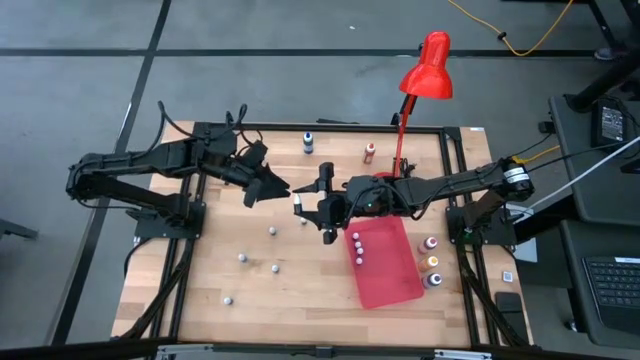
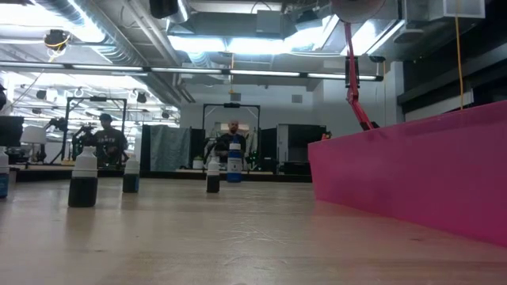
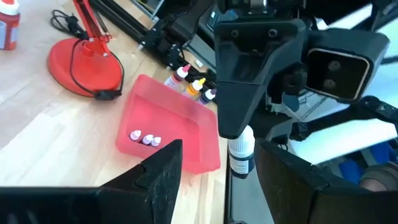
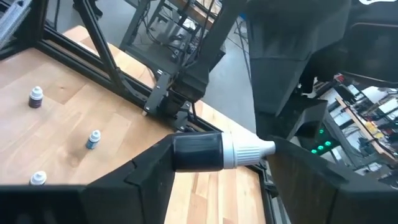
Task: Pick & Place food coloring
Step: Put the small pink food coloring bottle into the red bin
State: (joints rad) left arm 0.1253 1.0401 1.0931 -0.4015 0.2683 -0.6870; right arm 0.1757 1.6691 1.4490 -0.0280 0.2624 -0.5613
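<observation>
One food coloring bottle (image 4: 205, 151), dark-bodied with a white cap, is up in the air over the table's middle (image 1: 299, 205). My right gripper (image 4: 221, 149) is shut on it, reaching in from the right (image 1: 305, 206). My left gripper (image 3: 214, 163) faces it from the left (image 1: 280, 190). It is open, with a finger on either side of the bottle (image 3: 241, 154) and apart from it. Four more bottles (image 3: 144, 138) lie in the red tray (image 1: 395, 275). Several small whitish ones (image 1: 272, 231) stand loose on the wood. My right gripper pinches the bottle end to end between its two fingers. The bottle's base (image 4: 177, 152) is against one finger and the cap's tip (image 4: 271, 148) against the other. The fingers reach in about level from the table's right. The bottle spans the gap, lifted clear of the table.
A red desk lamp (image 1: 428, 68) stands at the far right, its round base (image 3: 84, 65) behind my right arm. A blue bottle (image 1: 308, 143) and a red one (image 1: 369, 152) stand at the far edge. Three coloured bottles (image 1: 432, 262) stand right of the tray. People show in the room beyond (image 2: 232, 138).
</observation>
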